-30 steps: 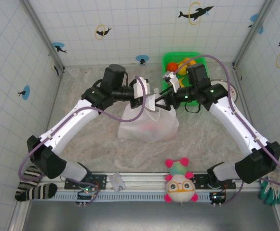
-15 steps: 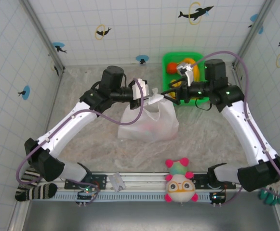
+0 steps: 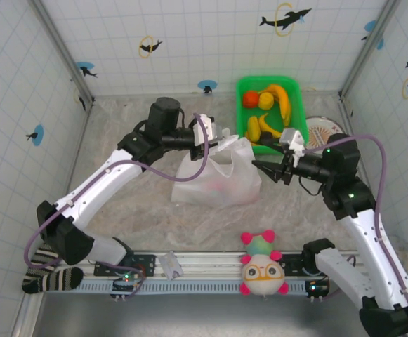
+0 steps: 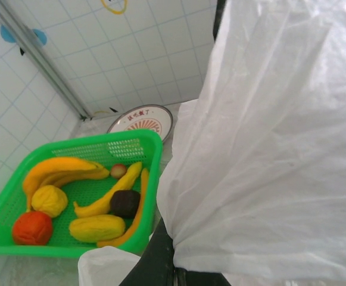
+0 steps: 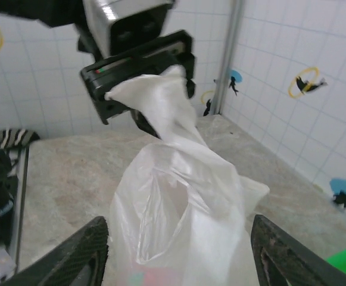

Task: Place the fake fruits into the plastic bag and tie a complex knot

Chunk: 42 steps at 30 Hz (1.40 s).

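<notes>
Marbled worktop (image 3: 211, 225): plastic bag (image 3: 218, 179) at centre, top bunched in closed left fingers (image 4: 158, 262). Right fingers (image 5: 83, 250) apart, empty, beside bag. Fake fruits (image 3: 282, 98) in green basket (image 3: 239, 98). Risk: thin film slips from pinch, mouth collapses.

Left arm (image 3: 95, 188) and right arm (image 3: 373, 242) have white shells, black joints and bases. A purple cable (image 3: 206, 144) loops along each; a green light (image 3: 325, 149) marks the right one.
</notes>
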Each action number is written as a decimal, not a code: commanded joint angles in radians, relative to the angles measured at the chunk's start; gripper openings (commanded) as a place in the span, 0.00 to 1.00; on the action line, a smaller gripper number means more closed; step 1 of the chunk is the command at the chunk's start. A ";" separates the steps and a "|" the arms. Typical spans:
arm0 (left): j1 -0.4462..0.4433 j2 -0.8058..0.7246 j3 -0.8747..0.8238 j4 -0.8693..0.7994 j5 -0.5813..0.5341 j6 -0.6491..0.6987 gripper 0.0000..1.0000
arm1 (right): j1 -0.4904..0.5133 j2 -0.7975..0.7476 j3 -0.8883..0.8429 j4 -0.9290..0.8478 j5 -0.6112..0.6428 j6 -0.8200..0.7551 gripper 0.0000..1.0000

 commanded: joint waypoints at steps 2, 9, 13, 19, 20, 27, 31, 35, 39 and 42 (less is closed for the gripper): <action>-0.007 -0.013 -0.009 0.021 0.039 -0.025 0.00 | 0.098 0.053 0.019 0.042 0.133 -0.172 0.55; -0.007 -0.018 -0.015 0.022 0.044 -0.022 0.00 | 0.125 0.138 0.062 0.052 0.168 -0.194 0.53; -0.007 -0.018 -0.012 0.022 0.043 -0.016 0.00 | 0.131 0.149 0.068 0.068 0.174 -0.191 0.53; -0.007 -0.015 -0.009 0.020 0.050 -0.014 0.00 | 0.147 0.175 0.069 0.147 0.134 -0.148 0.46; -0.007 -0.016 -0.011 0.020 0.054 -0.014 0.00 | 0.154 0.182 0.072 0.156 0.128 -0.141 0.42; -0.007 -0.030 -0.024 0.015 0.045 -0.007 0.28 | 0.157 0.165 0.096 0.083 0.174 -0.178 0.00; -0.008 -0.048 -0.017 0.021 0.046 -0.007 0.49 | 0.157 0.163 0.095 0.034 0.174 -0.180 0.00; -0.006 -0.074 -0.019 0.066 0.045 -0.042 0.66 | 0.158 0.160 0.088 0.041 0.180 -0.183 0.00; -0.005 -0.078 -0.025 0.145 0.040 -0.090 0.71 | 0.159 0.165 0.093 0.047 0.172 -0.180 0.00; -0.007 -0.054 -0.006 0.170 0.029 -0.114 0.76 | 0.159 0.167 0.096 0.052 0.171 -0.177 0.00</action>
